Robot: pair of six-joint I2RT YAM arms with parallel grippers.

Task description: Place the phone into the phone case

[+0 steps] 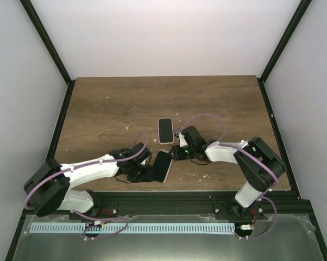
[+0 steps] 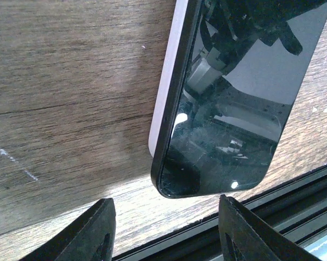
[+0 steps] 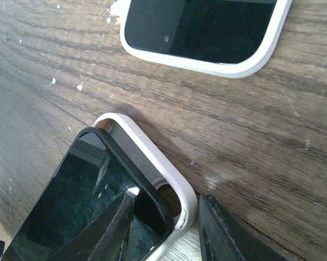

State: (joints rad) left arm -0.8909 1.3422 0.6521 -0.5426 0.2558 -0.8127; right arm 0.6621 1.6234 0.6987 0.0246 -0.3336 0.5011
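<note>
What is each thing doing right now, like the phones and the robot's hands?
phone: partly in its case, one end not seated.
phone case: under the phone, corner rim empty.
second phone: lying flat, fully cased.
left gripper: open, holding nothing.
right gripper: straddles the case corner; grip unclear.
</note>
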